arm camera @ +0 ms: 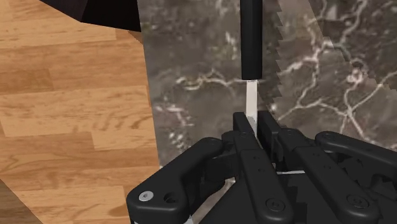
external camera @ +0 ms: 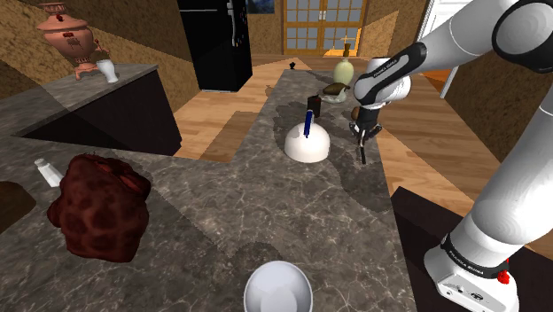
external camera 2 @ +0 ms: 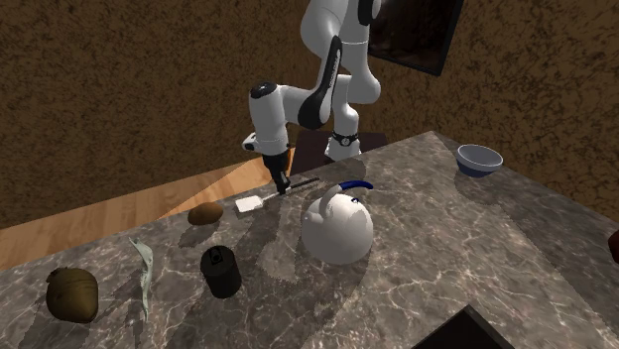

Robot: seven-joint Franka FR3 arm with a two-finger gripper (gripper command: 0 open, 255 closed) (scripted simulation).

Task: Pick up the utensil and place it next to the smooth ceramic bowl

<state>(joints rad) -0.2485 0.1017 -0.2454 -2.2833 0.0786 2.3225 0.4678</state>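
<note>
Tightly between the 2 fingers (arm camera: 242, 127), the spatula (arm camera: 251, 57)

Countertop (external camera: 266, 213): dark veined stone, polished. Floor (arm camera: 63, 95): wood planks. Spatula (arm camera: 250, 57): matt black handle, pale smooth shank.

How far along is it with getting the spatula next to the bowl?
Done: the fingers are shut on the spatula, on its thin shaft. In hand: the lift; it sits low at the counter edge. Left: carrying it past the white kettle to the bowl and setting it down.
</note>
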